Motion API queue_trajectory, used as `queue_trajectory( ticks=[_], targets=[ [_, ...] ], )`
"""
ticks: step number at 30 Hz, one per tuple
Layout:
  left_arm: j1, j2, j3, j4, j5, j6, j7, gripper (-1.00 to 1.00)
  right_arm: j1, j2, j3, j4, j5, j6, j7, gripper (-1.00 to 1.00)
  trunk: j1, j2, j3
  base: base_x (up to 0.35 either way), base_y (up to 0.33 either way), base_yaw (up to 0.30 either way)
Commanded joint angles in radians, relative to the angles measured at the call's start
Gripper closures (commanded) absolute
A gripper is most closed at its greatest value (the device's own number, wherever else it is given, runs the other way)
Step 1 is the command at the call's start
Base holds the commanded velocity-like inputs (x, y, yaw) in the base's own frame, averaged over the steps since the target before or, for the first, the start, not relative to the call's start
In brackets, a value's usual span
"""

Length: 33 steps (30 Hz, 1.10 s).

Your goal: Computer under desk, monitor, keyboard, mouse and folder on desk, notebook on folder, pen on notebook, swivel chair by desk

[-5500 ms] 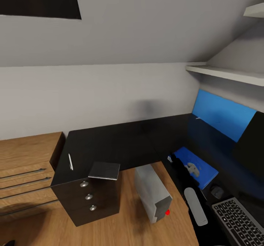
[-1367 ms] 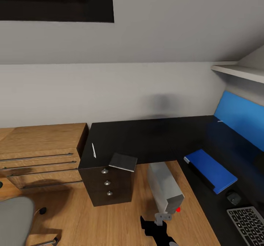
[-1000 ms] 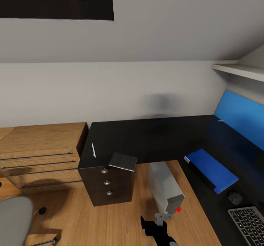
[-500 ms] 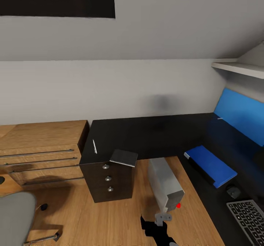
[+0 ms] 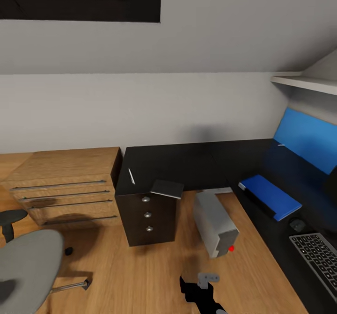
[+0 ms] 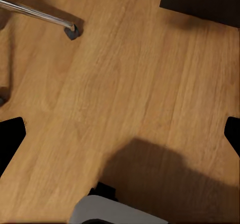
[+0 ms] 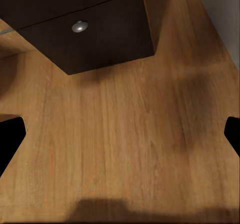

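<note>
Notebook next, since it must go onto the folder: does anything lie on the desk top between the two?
Nothing visible does. The notebook overhangs the desk corner above the drawers, the pen lies on its far side from the folder, and the black top between them looks bare.

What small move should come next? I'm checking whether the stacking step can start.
Probably roll closer to the desk's drawer end and reach for the notebook: it overhangs the corner there, the pen beside it, while the folder already lies by the mouse.
</note>
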Motion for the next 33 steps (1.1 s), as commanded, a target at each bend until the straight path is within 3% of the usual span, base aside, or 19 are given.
queue_trajectory(
  ticks=[1,4,17,27,29,33],
  targets=[
    [-0.001,0.001,-0.008,-0.004,0.003,-0.005,0.007,-1.0,-0.001,0.0,0.007,0.001,-0.011,-0.006,-0.001,-1.0,0.004,-0.008,-0.004,-0.141,0.085,0.0],
    [-0.002,0.001,-0.008,-0.004,0.003,-0.005,0.007,-1.0,-0.001,0.0,0.007,0.001,-0.011,-0.006,-0.001,-1.0,0.015,-0.029,-0.014,-0.092,0.055,0.0],
    [-0.001,0.0,-0.008,-0.004,0.003,-0.009,0.007,-1.0,-0.001,0.0,0.007,0.008,-0.011,-0.012,-0.001,-1.0,0.015,-0.029,-0.014,-0.021,0.013,0.0],
    [-0.002,-0.002,-0.008,-0.004,0.004,0.0,0.007,-1.0,-0.002,0.001,0.008,0.02,-0.011,-0.038,-0.001,-1.0,0.054,-0.099,-0.045,0.0,0.0,0.0],
    [-0.002,-0.003,-0.008,-0.004,0.004,0.022,0.007,-1.0,-0.001,0.0,0.008,0.02,-0.01,-0.04,-0.001,-1.0,0.061,-0.113,-0.051,0.0,0.0,0.0],
    [-0.002,-0.014,-0.008,-0.004,0.002,0.139,-0.002,-1.0,-0.001,-0.001,0.007,0.02,-0.009,-0.042,-0.001,-1.0,0.077,-0.141,-0.064,0.0,0.0,0.0]
  ],
)
